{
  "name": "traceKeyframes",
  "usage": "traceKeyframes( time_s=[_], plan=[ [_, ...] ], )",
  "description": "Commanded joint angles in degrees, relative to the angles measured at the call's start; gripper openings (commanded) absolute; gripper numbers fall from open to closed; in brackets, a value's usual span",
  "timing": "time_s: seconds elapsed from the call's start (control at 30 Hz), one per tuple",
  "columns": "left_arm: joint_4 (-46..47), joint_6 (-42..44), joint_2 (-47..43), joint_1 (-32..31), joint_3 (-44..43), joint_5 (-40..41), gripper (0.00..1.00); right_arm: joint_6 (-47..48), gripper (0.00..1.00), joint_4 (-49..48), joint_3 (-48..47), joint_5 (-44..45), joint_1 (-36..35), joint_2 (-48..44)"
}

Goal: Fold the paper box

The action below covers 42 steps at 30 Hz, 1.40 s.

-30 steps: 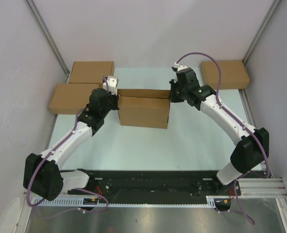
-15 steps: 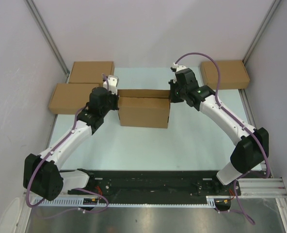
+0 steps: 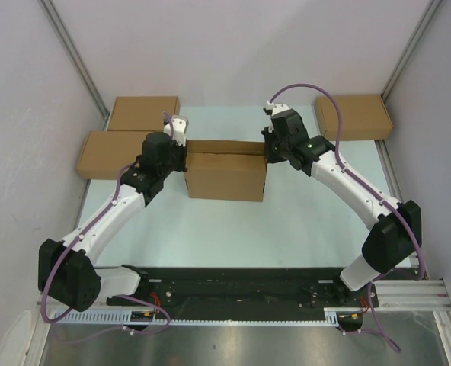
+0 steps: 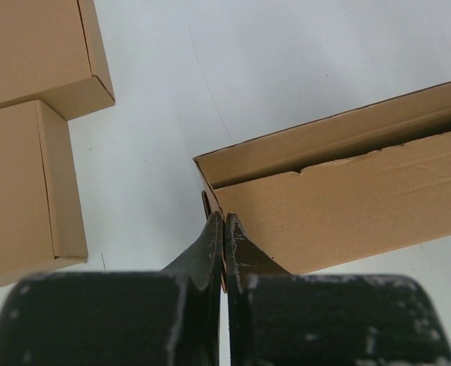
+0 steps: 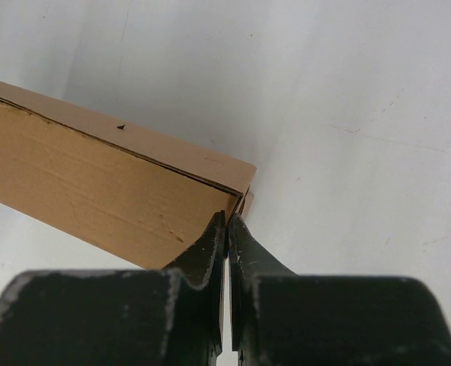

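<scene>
**A:** What is the paper box (image 3: 225, 175) made of?
**B:** Plain brown corrugated cardboard. It is matt, with a faintly ribbed face and a few small dents.
**A:** And the bench (image 3: 302, 213)?
**B:** Smooth and pale, with a slight sheen and fine scratches.
**A:** The left end effector (image 4: 223, 219) and the right end effector (image 5: 226, 219)?
**B:** Both are black and matt, seemingly plastic, with whitish scuffed spots.

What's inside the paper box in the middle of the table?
The left wrist view shows only a narrow dark slit between two panels of the paper box. Its cardboard covers the rest, so contents cannot be seen.
</scene>
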State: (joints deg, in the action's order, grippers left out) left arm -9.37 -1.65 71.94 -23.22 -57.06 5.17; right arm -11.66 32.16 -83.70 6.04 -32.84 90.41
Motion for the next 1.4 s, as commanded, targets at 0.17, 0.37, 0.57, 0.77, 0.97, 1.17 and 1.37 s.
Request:
traceKeyframes(
  time_s=[0.17, 0.37, 0.57, 0.77, 0.97, 1.17, 1.37],
  plan=[
    [6.1, 0.9, -1.8, -2.8, 4.1, -5.3, 0.00, -0.1, 0.00, -0.1, 1.6, -6.8, -3.3, 0.7],
    [8.4, 4.8, -2.9, -2.5, 6.4, -1.7, 0.00, 0.0, 0.00, -0.2, 1.7, -7.0, -3.4, 0.5],
    [9.1, 7.1, -4.3, -1.7, 6.7, -2.5, 0.00, 0.4, 0.00, 0.0, 1.7, -7.0, -3.5, 0.4],
    [13.5, 8.7, -5.7, -1.7, 10.6, -3.1, 0.00, 0.7, 0.00, -0.1, 1.7, -6.8, -3.5, 0.4],
    [17.4, 9.5, -6.6, -1.3, 14.1, -3.8, 0.00, 0.8, 0.00, -0.3, 1.8, -7.0, -3.5, 0.4],
    [20.8, 10.1, -7.5, -0.5, 16.0, -4.7, 0.00, 0.9, 0.00, -0.1, 1.8, -7.0, -3.5, 0.2],
    [20.8, 11.1, -8.0, 1.4, 15.0, -6.7, 0.00, 1.3, 0.00, 0.0, 1.9, -7.0, -3.5, 0.0]
  ],
)
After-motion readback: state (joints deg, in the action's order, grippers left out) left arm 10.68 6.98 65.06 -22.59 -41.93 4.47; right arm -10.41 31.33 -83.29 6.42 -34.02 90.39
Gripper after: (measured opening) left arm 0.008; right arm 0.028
